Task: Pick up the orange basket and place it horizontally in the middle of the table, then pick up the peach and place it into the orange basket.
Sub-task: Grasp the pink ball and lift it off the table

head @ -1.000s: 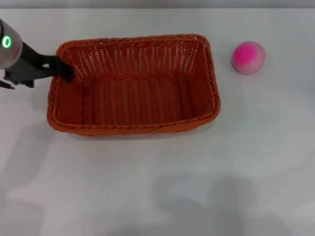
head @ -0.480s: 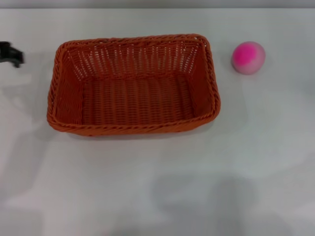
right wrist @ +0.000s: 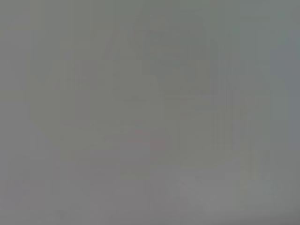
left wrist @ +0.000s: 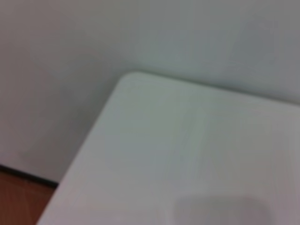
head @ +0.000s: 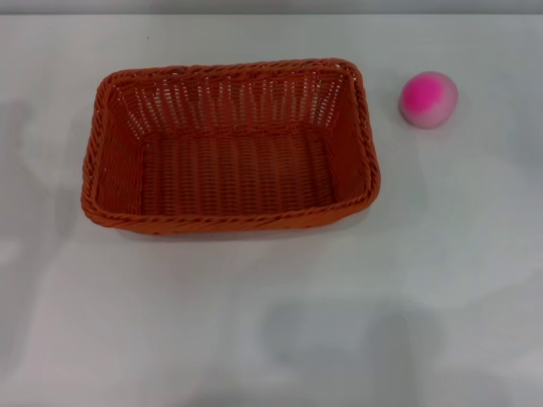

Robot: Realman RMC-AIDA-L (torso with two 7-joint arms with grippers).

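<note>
The orange basket [head: 229,144] lies flat on the white table [head: 271,314], long side running left to right, left of centre, and it is empty. To its right, apart from the basket, the pink peach [head: 428,99] rests on the tabletop near the far edge. Neither gripper shows in the head view. The left wrist view holds a rounded corner of the table [left wrist: 187,154] against a pale wall. Nothing but a flat grey surface fills the right wrist view.
The table's far edge runs along the top of the head view. A strip of brown floor [left wrist: 18,197] shows beyond the table corner in the left wrist view.
My left gripper, which was at the basket's left rim a second ago, has pulled away to the left and gone out of the head view. Basket and peach have not moved.
</note>
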